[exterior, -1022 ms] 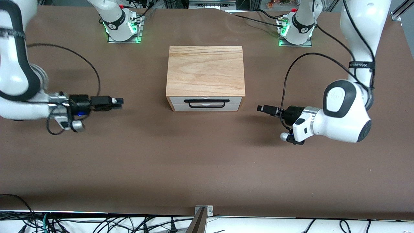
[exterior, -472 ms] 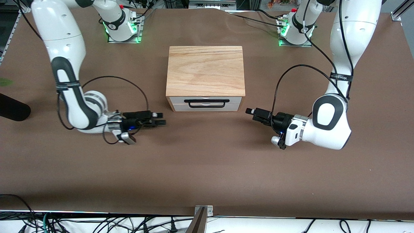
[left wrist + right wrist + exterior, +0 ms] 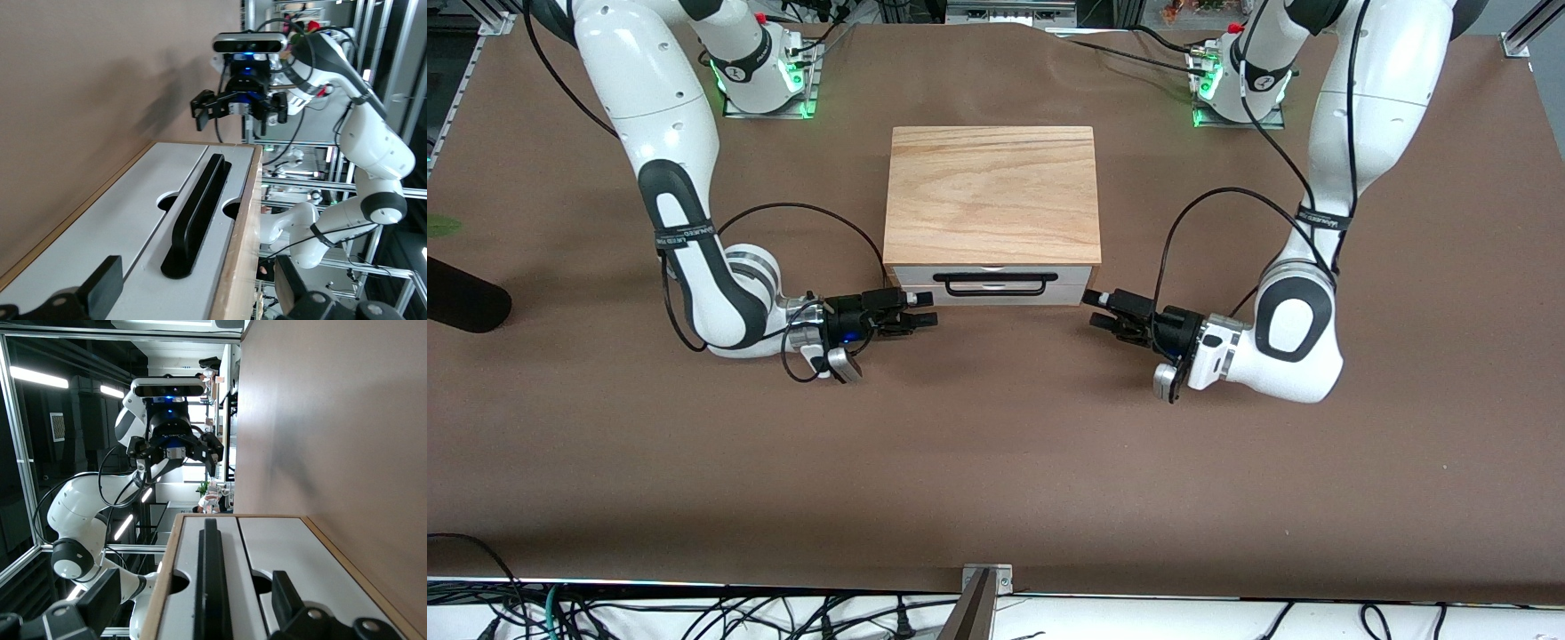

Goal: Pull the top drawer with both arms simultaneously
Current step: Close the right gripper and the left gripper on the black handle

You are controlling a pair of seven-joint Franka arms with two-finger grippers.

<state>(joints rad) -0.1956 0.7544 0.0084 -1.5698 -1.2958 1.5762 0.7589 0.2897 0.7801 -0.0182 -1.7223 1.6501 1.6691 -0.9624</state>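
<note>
The wooden box stands at the table's middle. The top drawer is closed, with its white front and black bar handle facing the front camera. My right gripper is open, low in front of the drawer's corner toward the right arm's end. My left gripper is open, low by the corner toward the left arm's end. Neither touches the handle. In the left wrist view my left gripper frames the drawer front and handle. In the right wrist view my right gripper frames the handle.
A lower white drawer front sits under the top one. The brown table carries only the box and a black cylinder. Black cables loop beside both wrists. Each wrist view shows the other arm's gripper facing it.
Both arms have swung in from the table's ends toward the box. Both grippers now sit close to the drawer front's two corners, lower than before.
</note>
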